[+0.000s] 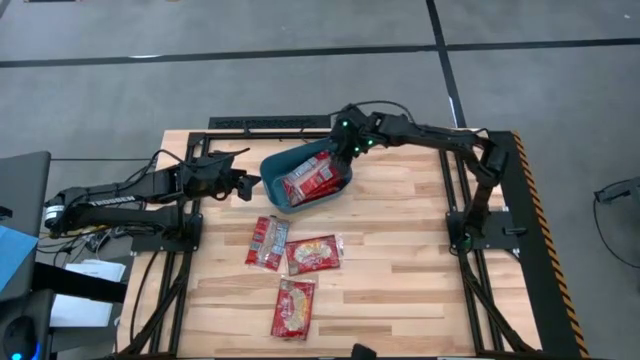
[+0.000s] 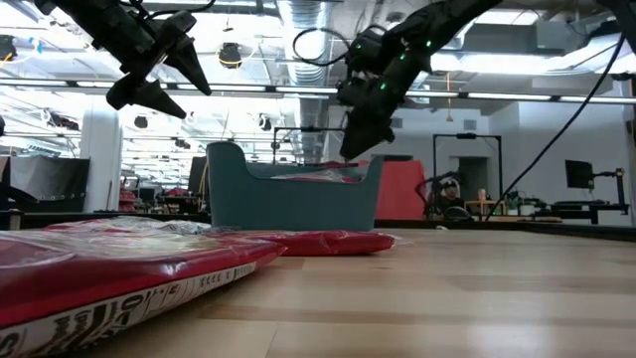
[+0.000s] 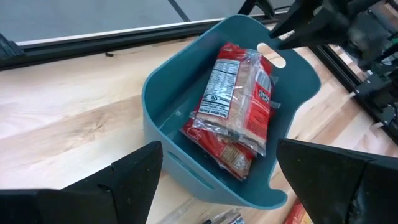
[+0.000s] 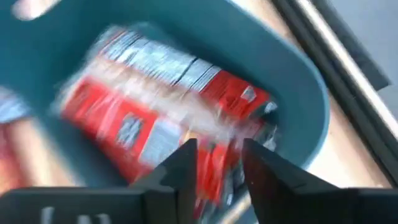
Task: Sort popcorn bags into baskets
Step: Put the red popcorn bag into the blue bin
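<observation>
The teal basket (image 1: 283, 192) (image 2: 293, 199) (image 3: 168, 134) stands at the table's far middle. Red popcorn bags (image 1: 310, 178) (image 3: 239, 102) (image 4: 155, 106) are stacked inside it, the top one leaning on the far wall. Three more bags lie flat on the wood: (image 1: 267, 242), (image 1: 314, 253), (image 1: 293, 307). My left gripper (image 1: 246, 186) (image 2: 164, 72) (image 3: 217, 149) hangs wide open beside the basket's left end. My right gripper (image 1: 346, 152) (image 2: 356, 139) (image 4: 219, 165) hovers over the basket's far right end, fingers pointing down and a narrow gap apart.
Black frame rails (image 1: 270, 124) run along the table's far edge, with uprights at both sides (image 1: 470, 215). Bare wood (image 1: 400, 270) lies right of the loose bags. In the low view one bag (image 2: 119, 273) fills the near foreground.
</observation>
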You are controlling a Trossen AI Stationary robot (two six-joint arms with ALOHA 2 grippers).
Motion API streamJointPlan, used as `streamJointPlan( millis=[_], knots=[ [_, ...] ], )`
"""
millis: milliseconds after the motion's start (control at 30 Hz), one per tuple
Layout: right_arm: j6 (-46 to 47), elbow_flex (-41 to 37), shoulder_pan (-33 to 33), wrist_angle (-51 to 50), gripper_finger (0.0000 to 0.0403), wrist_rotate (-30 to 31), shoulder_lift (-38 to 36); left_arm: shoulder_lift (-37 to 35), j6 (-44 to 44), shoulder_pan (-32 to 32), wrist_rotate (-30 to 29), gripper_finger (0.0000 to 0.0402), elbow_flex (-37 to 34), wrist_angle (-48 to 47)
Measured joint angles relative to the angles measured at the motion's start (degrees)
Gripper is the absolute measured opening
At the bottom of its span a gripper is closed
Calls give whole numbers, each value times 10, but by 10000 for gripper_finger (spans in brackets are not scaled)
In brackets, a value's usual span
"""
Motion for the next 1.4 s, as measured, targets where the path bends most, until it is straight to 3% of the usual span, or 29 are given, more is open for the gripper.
streamJointPlan(
  millis=[200, 367, 500, 667, 900, 1067, 1233, 1400],
  knots=[
    [-43, 20, 25, -79, 191, -121, -59, 0, 0, 0, 19, 303, 0, 2],
    [-31, 19, 94, -165, 194, -129, -91, 0, 1, 0, 31, 303, 0, 2],
    [60, 17, 160, -241, 185, -127, -96, 0, 11, 0, 48, 303, 0, 2],
    [251, -41, 252, -274, 179, -90, -111, 0, 23, 0, 96, 303, 0, 3],
    [547, -172, 381, -190, 216, -38, -157, 0, 36, -11, 135, 303, 0, 1],
    [734, -252, 432, -70, 254, 84, -185, 0, 26, -30, 141, 303, 0, -1],
    [770, -309, 413, 25, 276, 136, -182, 0, -1, -52, 146, 303, 0, -3],
    [753, -348, 377, 178, 278, 135, -154, 0, -39, -67, 129, 303, 0, -3]
  ],
)
